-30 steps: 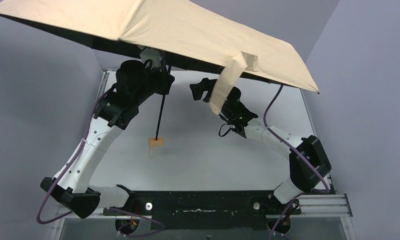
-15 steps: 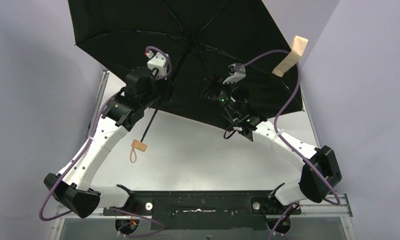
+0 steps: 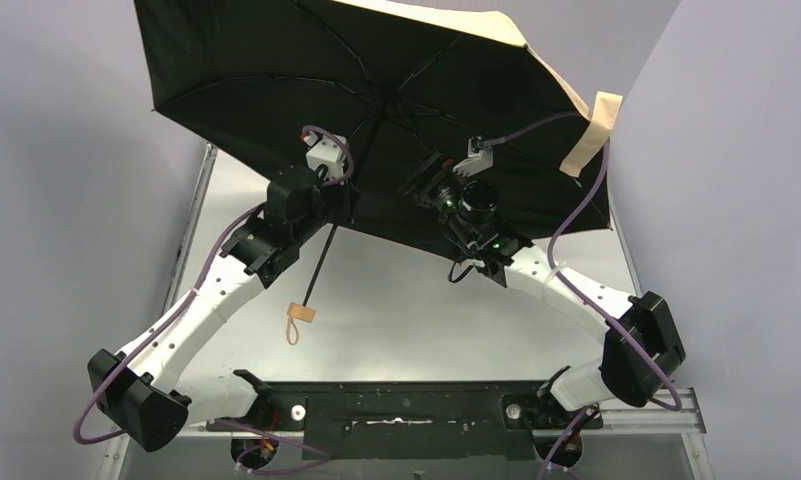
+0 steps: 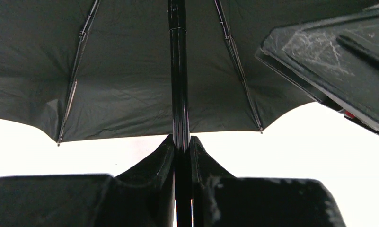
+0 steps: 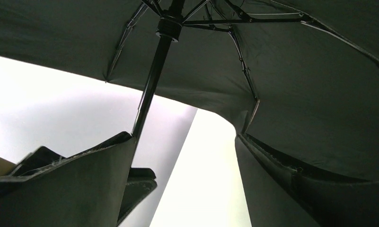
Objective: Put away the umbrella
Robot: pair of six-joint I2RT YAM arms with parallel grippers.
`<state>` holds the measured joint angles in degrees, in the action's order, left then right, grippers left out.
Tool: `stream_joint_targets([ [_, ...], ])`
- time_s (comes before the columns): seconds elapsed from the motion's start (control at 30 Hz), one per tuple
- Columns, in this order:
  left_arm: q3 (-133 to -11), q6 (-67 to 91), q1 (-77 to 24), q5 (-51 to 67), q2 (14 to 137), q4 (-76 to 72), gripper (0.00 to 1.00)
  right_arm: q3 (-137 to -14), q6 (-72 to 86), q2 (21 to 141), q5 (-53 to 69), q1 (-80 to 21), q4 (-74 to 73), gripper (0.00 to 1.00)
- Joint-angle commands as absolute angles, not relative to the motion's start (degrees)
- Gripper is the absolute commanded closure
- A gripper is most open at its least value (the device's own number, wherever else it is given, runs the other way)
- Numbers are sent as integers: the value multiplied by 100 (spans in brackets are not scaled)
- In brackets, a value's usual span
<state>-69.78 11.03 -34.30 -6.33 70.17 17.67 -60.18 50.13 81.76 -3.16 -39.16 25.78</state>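
The left gripper [image 4: 181,146] pinches the thin black shaft [image 4: 178,85] of the open beige folding umbrella [image 3: 276,70]; the right gripper [image 5: 185,142] gapes empty (under the dark canopy [image 5: 296,94]); best hold steady, then draw the black runner collar [image 5: 167,26] down.

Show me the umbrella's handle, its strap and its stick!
handle [image 3: 302,312], top view, on the tan grip.
strap [image 3: 590,133], top view, middle of the tan band.
stick [image 4: 179,85], left wrist view, middle of the black rod.
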Motion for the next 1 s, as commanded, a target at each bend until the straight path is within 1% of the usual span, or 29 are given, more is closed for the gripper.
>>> stream_joint_targets([
  [0.0,-6631,1256,-3641,-401,6867,1741,100,-6053,5739,8217,-334,-3920,2984,20],
  [0.37,-5993,1463,-3923,-305,6775,1539,100,-6203,5994,8494,-193,-3902,3101,22],
  [0.5,-5782,1535,-4050,-300,6766,1487,100,-6310,5948,8453,-240,-3840,2878,23],
  [0.97,-5571,1579,-4468,-363,6874,1380,100,-6874,5755,8608,-153,-3758,2576,25],
])
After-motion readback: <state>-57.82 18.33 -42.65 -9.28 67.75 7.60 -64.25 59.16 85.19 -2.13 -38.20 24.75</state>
